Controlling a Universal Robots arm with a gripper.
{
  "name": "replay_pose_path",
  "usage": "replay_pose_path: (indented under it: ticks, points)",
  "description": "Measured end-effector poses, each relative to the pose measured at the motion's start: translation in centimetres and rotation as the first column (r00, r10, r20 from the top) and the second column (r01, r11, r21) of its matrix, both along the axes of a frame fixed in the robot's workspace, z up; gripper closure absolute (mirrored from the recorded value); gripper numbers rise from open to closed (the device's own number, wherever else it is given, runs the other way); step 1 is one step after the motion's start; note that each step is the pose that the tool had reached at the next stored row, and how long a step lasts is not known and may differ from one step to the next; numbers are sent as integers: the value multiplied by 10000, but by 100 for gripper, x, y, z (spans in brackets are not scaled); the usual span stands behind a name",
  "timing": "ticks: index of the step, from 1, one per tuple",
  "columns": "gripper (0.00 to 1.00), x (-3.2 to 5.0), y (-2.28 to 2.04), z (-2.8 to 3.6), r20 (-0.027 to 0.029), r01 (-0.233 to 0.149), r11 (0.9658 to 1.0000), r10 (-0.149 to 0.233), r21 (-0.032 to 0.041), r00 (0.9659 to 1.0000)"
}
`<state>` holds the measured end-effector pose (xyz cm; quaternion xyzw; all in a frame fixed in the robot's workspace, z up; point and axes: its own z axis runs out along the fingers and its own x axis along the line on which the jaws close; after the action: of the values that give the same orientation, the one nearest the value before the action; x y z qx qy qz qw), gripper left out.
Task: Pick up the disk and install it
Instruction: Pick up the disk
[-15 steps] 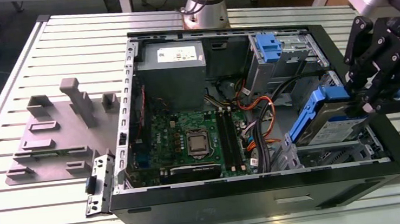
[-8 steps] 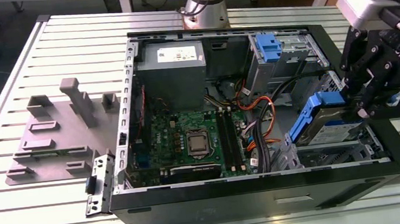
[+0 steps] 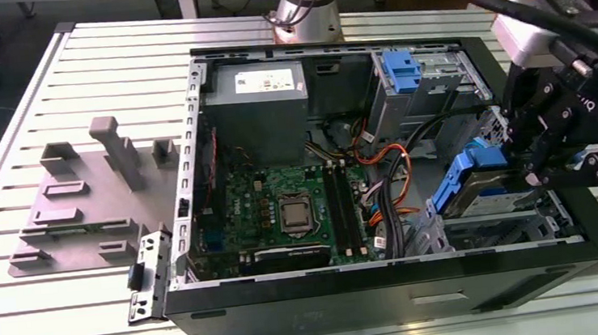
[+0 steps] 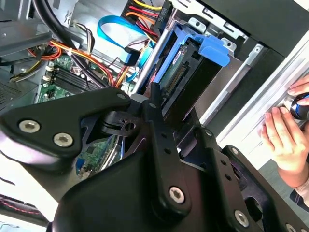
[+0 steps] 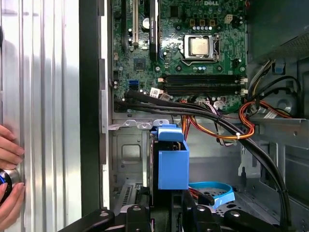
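The disk (image 3: 483, 198), silver-grey in a blue plastic carrier, is held on edge just above the drive cage (image 3: 521, 225) at the front corner of the open computer case, on the exterior view's right. My black gripper (image 3: 518, 166) is shut on it from above. The first wrist view has the blue carrier (image 5: 172, 164) rising from between my fingers (image 5: 141, 212), beside the metal bay wall (image 5: 126, 153). In the second wrist view the disk's connector edge (image 4: 177, 77) and blue end tab (image 4: 215, 49) lie just past my gripper (image 4: 157, 108), against the cage.
The case holds a green motherboard (image 3: 281, 210), a grey power supply (image 3: 254, 86), a fixed blue bracket (image 3: 399, 68) and loose cables (image 3: 385, 160). A grey fixture (image 3: 84, 194) sits on the table at the exterior view's left. A person's hand (image 4: 285, 137) (image 5: 7, 169) rests beside the case.
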<state>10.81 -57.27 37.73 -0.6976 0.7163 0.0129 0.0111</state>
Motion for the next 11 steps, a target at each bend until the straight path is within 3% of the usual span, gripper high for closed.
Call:
replay_pose_path:
  ticks: [11]
  points:
    - [65,0,0,-199,0,0,10000,0,-6,10000]
